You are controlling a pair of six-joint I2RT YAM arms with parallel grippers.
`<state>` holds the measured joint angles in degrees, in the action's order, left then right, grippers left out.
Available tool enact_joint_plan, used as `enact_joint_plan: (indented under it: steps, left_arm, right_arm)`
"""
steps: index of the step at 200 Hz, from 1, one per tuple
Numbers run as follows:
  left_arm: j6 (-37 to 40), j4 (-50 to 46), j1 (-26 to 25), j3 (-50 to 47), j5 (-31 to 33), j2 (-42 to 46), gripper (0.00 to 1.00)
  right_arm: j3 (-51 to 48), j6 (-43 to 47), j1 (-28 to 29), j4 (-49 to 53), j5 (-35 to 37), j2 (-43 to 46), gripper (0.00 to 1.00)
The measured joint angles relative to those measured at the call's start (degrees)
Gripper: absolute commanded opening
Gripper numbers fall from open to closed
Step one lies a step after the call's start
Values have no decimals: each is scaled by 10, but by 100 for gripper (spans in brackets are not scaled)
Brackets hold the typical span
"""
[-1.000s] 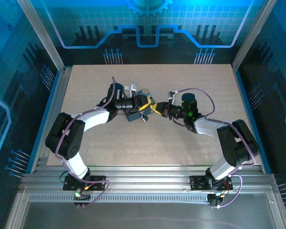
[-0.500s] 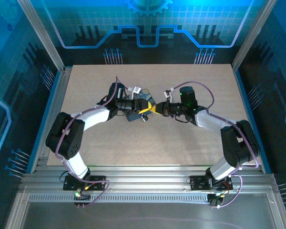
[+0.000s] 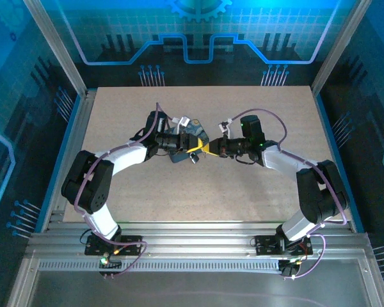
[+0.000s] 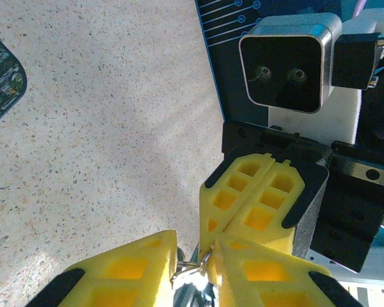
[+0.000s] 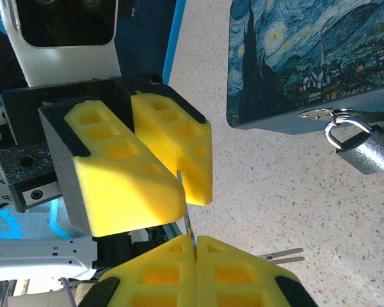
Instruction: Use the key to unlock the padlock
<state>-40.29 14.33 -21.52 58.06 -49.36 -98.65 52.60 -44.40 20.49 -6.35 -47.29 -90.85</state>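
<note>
The key (image 5: 187, 220) is a thin silvery blade standing between both grippers. My right gripper (image 5: 195, 240) is shut on its lower end. Its upper end runs in between the yellow fingers (image 5: 128, 173) of my left gripper (image 5: 182, 185). In the left wrist view, my left gripper (image 4: 195, 256) holds the key's metal ring (image 4: 192, 272), and the right gripper (image 4: 208, 238) meets it tip to tip. The padlock (image 5: 361, 150), grey with a silvery shackle, hangs closed on the hasp of the patterned box (image 5: 294, 57). From above, the grippers (image 3: 203, 148) touch just above the padlock (image 3: 194, 158).
Two thin silvery pieces show close to my right fingers. The box (image 3: 179, 155) sits under my left wrist. A dark patterned corner (image 4: 3, 77) shows at the left edge of the left wrist view.
My right gripper has shifted slightly, and its tips still meet the left gripper. The left gripper has shifted slightly. Little has moved in the last half second.
</note>
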Motion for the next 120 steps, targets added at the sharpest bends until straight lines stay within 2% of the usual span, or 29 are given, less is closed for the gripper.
enact_joint_plan:
  steps: [27, 45, 62, 95, 120]
  left_arm:
    - [0, -1, 0, 0, 0, 0, 10]
    - [1, -1, 0, 0, -3, 0, 0]
    - [2, -4, 0, 0, -2, 0, 0]
    - [0, 2, 0, 0, 0, 0, 0]
    - [-11, 17, 0, 0, 5, 0, 0]
  right_arm:
    - [6, 6, 0, 8, -3, -5, 0]
    - [7, 10, 0, 16, -3, -10, 0]
    - [8, 10, 0, 19, -4, -12, 0]
    - [9, 2, -3, 14, -7, -12, 18]
    - [2, -23, -6, -23, -9, -12, 22]
